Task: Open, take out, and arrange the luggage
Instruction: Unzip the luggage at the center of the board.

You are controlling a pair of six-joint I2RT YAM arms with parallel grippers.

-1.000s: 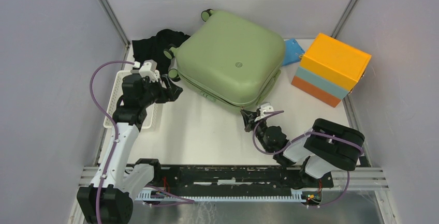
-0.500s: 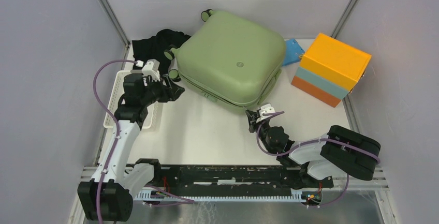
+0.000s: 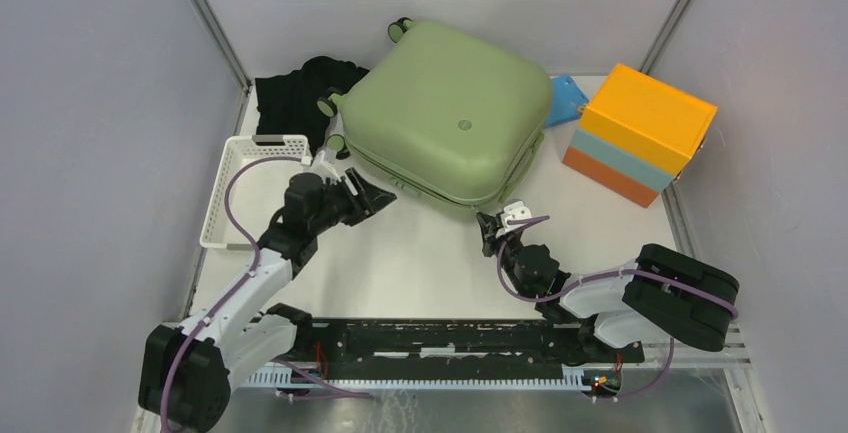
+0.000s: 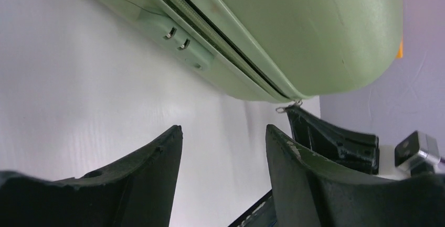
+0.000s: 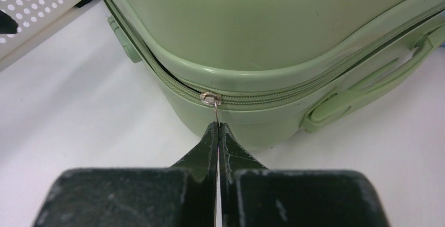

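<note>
From the top view, my left gripper (image 3: 372,193) has swung off the white basket (image 3: 222,215) at the left of the frame, where it hung a second ago. It now sits low, centre-left, just in front of the near-left edge of the luggage (image 3: 445,113). The suitcase itself has not shifted: closed, lying flat in the upper centre of the frame. My right gripper (image 3: 490,225) has stayed at the near corner, though that arm's elbow has swung out to the right.

In the left wrist view, the fingers (image 4: 157,159) stand apart with only table between them. The luggage (image 4: 294,28) fills the top of the frame, its seam unzipped, and the zip pull (image 4: 286,108) shows at right centre.

In the right wrist view, the right gripper (image 5: 216,128) is pinched closed on the zip pull (image 5: 211,99), with the zip already undone to the left of it.

My read: opening has barely begun, and the left arm is coming in to brace the shell while the right one draws the zip.
</note>
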